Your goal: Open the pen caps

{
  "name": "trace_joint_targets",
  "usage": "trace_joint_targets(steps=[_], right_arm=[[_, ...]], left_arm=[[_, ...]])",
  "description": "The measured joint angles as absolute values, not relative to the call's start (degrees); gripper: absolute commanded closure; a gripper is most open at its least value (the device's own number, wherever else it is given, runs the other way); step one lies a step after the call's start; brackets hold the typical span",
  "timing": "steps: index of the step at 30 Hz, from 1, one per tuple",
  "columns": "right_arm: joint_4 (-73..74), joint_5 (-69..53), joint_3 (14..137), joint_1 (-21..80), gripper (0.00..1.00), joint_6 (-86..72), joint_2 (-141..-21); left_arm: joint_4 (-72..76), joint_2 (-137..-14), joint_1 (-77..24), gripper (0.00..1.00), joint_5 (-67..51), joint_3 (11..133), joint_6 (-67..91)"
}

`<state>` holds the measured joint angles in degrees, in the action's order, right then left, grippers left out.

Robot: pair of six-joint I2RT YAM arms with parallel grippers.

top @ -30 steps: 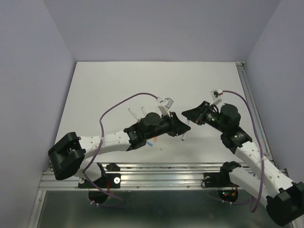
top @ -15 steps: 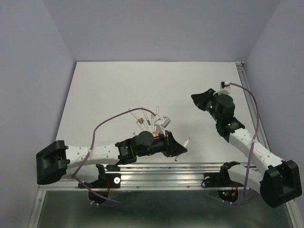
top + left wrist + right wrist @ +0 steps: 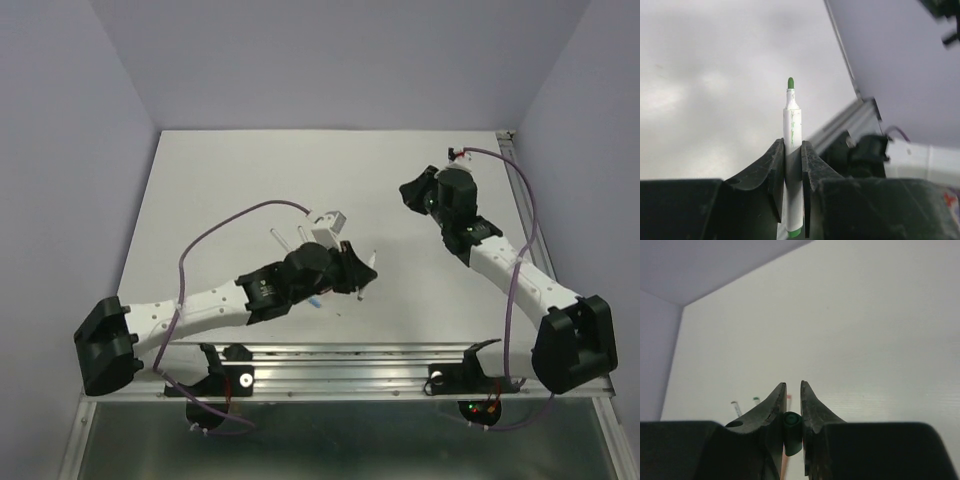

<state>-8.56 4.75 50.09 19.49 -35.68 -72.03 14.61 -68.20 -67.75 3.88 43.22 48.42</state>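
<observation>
White table [image 3: 220,180] underneath. Left gripper [image 3: 792,144] clenched an uncapped green pen [image 3: 792,117]; right gripper [image 3: 792,385], at its one o'clock, pinched the green cap [image 3: 791,432].

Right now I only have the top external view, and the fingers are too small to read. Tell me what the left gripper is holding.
Observer: The left gripper is shut on a white pen, which sticks out past the fingertips in the left wrist view.
Operator: Report whether its cap is on.
Observer: It is off. The green tip is bare.
Operator: Now check the right gripper.
Observer: In the right wrist view, the right gripper is shut on a green cap, clamped between its fingers.
</observation>
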Motion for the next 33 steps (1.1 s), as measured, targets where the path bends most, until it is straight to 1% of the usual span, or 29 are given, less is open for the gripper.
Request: trace_joint_targets(steps=[1,6,8,9,12,14,16,18,22,23,24,27,28,29,30,32,33], right_arm=[[-5.7,6.8,51.2,19.5,0.99,-34.8,-73.2],[3.7,13.8,53.1,18.9,0.98,-31.9,-78.5],[6.8,16.0,53.9,18.4,0.98,-31.0,-81.7],[8.5,17.0,54.3,18.1,0.96,-30.6,-83.6],[11.4,18.7,55.0,17.5,0.95,-29.8,-87.4],[14.0,20.4,55.9,16.8,0.93,-29.1,-90.4],[14.9,21.3,56.6,16.4,0.91,-28.6,-92.5],[15.7,21.9,56.8,16.0,0.88,-28.1,-94.3],[17.0,22.5,56.8,15.5,0.86,-27.8,-96.2],[17.1,22.5,56.8,15.4,0.84,-27.8,-96.6],[17.2,22.5,56.8,15.4,0.79,-27.8,-96.9],[17.2,22.5,56.8,15.3,0.73,-27.8,-98.0],[17.3,22.5,56.8,15.3,0.71,-27.8,-98.3],[17.4,22.5,56.8,15.3,0.67,-27.8,-98.6],[17.5,22.3,56.8,15.3,0.64,-27.9,-98.7],[17.6,22.0,56.8,15.3,0.58,-27.9,-98.7],[17.5,21.8,56.8,15.3,0.53,-27.8,-98.7]], left_arm=[[12.0,-68.5,-66.1,1.00,5.2,44.8,48.2],[0.2,-69.9,-49.3,1.00,10.6,51.2,45.3],[-4.7,-72.5,-43.2,1.00,14.1,54.1,43.9],[-6.8,-74.4,-40.5,1.00,15.3,55.7,43.4],[-13.5,-82.1,-33.3,1.00,18.7,61.5,41.1],[-16.0,-85.3,-30.2,0.97,19.3,63.5,39.8],[-18.7,-89.4,-25.7,0.97,20.0,65.4,37.8],[-20.2,-91.3,-22.3,0.96,20.2,66.3,36.1],[-20.9,-93.5,-15.5,0.97,18.9,67.0,32.8],[-20.9,-94.2,-13.4,0.97,18.4,67.4,31.3],[-20.9,-94.9,-12.1,0.97,18.1,67.9,30.2],[-20.7,-98.2,-9.3,0.90,17.7,70.2,26.8],[-20.1,-99.4,-9.1,0.89,17.4,70.7,25.8],[-19.6,-100.4,-9.0,0.84,17.1,70.8,24.9],[-19.4,-101.0,-9.0,0.82,17.0,70.8,24.3],[-19.4,-102.7,-9.0,0.81,16.7,70.8,22.8],[-19.4,-103.1,-9.0,0.80,16.7,70.8,22.3]])
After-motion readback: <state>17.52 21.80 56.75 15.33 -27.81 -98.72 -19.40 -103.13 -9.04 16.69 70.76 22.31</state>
